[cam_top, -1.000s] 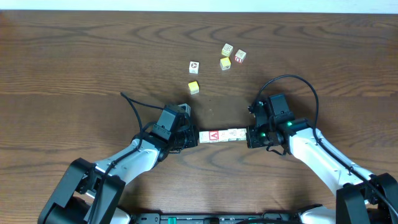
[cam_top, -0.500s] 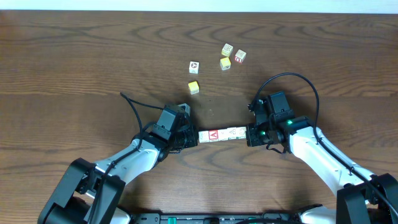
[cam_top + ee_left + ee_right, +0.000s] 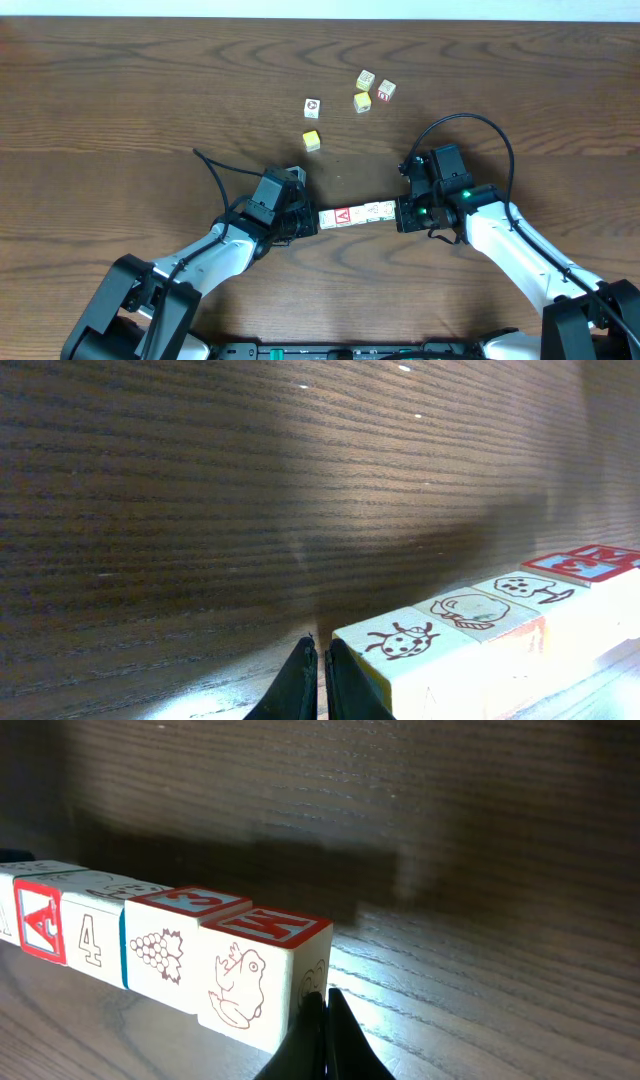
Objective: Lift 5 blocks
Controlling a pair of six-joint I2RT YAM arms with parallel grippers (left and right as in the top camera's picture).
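The row of small cream wooden picture cubes [image 3: 355,215] lies squeezed end to end between the arms, perhaps just off the dark wooden table [image 3: 120,90]. To lift it well, both must push inward evenly and rise level. The left gripper [image 3: 311,222] and right gripper [image 3: 402,215] have fingers pressed together, tips butting the row's ends.

The blocks [image 3: 355,215] sat end to end in one straight, touching row. Their cream faces bore small drawings: a ladybird at the left end, then a red A, a 4, grapes, and an animal at the right end.
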